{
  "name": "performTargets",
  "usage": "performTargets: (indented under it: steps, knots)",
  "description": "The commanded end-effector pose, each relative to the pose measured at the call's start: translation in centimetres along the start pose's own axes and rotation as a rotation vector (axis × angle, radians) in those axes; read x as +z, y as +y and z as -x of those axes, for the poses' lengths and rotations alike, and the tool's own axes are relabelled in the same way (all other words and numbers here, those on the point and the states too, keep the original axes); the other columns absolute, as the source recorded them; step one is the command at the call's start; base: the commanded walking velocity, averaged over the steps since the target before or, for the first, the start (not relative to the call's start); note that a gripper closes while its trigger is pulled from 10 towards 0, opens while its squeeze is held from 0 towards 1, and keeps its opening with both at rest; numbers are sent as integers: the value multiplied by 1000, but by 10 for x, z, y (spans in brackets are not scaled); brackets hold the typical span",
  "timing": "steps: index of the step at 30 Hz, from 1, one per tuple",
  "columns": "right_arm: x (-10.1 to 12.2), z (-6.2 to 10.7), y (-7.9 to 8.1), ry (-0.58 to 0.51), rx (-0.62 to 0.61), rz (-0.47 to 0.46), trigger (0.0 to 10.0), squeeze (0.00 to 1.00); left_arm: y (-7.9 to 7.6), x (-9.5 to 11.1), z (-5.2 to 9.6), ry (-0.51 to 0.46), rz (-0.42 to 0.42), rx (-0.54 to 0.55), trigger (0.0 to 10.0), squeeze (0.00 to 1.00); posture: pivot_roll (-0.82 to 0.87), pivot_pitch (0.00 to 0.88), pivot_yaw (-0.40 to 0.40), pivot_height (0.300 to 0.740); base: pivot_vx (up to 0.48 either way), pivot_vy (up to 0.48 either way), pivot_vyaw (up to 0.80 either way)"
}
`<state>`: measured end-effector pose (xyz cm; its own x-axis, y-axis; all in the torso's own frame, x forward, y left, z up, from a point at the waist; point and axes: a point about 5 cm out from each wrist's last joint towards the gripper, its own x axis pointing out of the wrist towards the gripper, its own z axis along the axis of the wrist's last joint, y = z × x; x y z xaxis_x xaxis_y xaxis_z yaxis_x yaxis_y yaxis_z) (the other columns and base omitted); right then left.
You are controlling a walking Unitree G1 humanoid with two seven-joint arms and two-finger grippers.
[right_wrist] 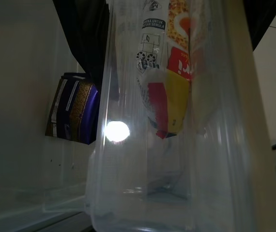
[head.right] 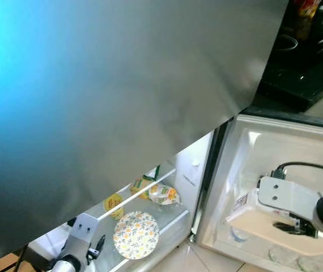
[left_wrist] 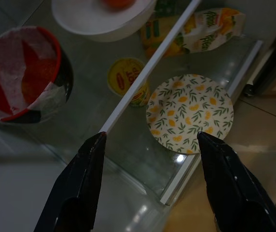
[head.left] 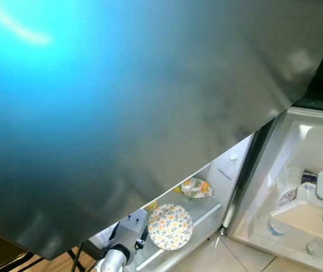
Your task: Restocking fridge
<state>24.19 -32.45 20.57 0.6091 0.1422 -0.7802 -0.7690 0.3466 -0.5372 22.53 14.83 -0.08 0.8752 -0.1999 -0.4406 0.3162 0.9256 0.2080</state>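
Fridge (head.right: 207,170) open, big grey door/top panel (head.left: 150,85) blocking most of head view. L gripper (left_wrist: 150,145) hovering over glass shelf (left_wrist: 89,72), fingers (left_wrist: 87,169) spread wide, nothing held. Floral plate w/ orange-fruit print (left_wrist: 190,114) lying flat near shelf's front edge, just beyond & toward one fingertip; yellow-lidded tub (left_wrist: 127,79) close by, partly under white shelf rail (left_wrist: 150,67). Also on shelf: red/black bowl (left_wrist: 24,72), white dish (left_wrist: 101,14) w/ something orange in it, yellow snack packet (left_wrist: 210,29). R gripper (head.right: 292,226) low at door-side bin (head.right: 286,235), by the clear container's cream side; finger spread not readable — cannot tell. R wrist cam pressed up to clear plastic container (right_wrist: 176,145), red/yellow printed pack (right_wrist: 169,96) seen through it, purple packet (right_wrist: 72,108) behind against white wall. Judgement: stock in the clear container sits right at R gripper, so R arm far nearer for next placing; container's long axis upright, so approach prob from the side, fingers straddling its walls. L arm free to steady or shift plate. Risk: thin clear wall flexing/slipping
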Motion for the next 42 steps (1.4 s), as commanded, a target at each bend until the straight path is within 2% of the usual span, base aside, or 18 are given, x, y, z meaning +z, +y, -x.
performTargets:
  steps: [1,6,7,8,10,12,13,15,16,17,18,21,26,28,29,31,37,42]
  knots:
    - [12,82,-61,15,-473,65,10000,0,13,-16,6,63,-1,51,10000,0,-158,81,12,740,0,0,0]
    - [18,56,-47,-116,-356,4,10000,0,13,-16,5,64,-3,45,10000,0,-163,79,10,740,0,0,0]
    - [12,15,-25,-196,-219,-112,10000,0,12,-15,3,62,-2,44,10000,0,-165,78,2,740,0,0,0]
    - [12,15,-25,-196,-219,-112,10000,0,12,-15,3,62,-2,44,10000,0,-165,78,2,740,0,0,0]
    - [9,-26,3,-271,-70,-242,10000,0,11,-14,2,59,-2,42,10000,0,-165,78,2,740,0,0,0]
    - [1,-66,34,-344,35,-451,10000,0,10,-13,2,55,3,46,10000,0,-152,77,-4,740,0,0,0]
    - [1,-66,34,-344,35,-451,10000,0,10,-13,2,55,3,46,10000,0,-152,77,-4,740,0,0,0]
    - [-9,-99,65,-338,88,-621,10000,0,11,-13,3,54,2,50,10000,0,-142,78,-5,740,0,0,0]
    - [-9,-99,65,-338,88,-621,10000,0,11,-13,3,54,2,50,10000,0,-142,78,-5,740,0,0,0]
    - [-13,-116,84,-318,98,-694,10000,0,12,-14,4,55,4,54,10000,0,-138,78,-4,740,0,0,0]
    - [-13,-116,84,-318,98,-694,10000,0,12,-14,4,55,4,54,10000,0,-138,78,-4,740,0,0,0]
    - [-16,-149,133,-265,96,-887,10000,0,17,-17,8,62,-2,63,10000,0,-125,79,2,740,0,0,0]
    - [-14,-162,167,-201,133,-907,10000,0,19,-19,9,66,-8,66,10000,0,-123,77,5,740,0,0,0]
    - [-12,-169,188,-156,135,-893,10000,0,19,-18,8,63,-9,66,10000,0,-122,76,5,740,0,0,0]
    - [-12,-169,188,-156,135,-893,10000,0,19,-18,8,63,-9,66,10000,0,-122,76,5,740,0,0,0]
    - [-4,-181,205,-144,32,-1021,10000,0,17,-20,8,67,-11,65,10000,0,-125,72,8,740,0,0,0]
    - [12,-192,219,-146,-81,-1127,10000,0,15,-26,8,93,0,66,10000,0,-122,72,9,740,0,0,0]
    - [22,-198,231,-92,-132,-1064,10000,0,14,-38,9,154,48,75,10000,0,-118,74,14,740,0,0,0]
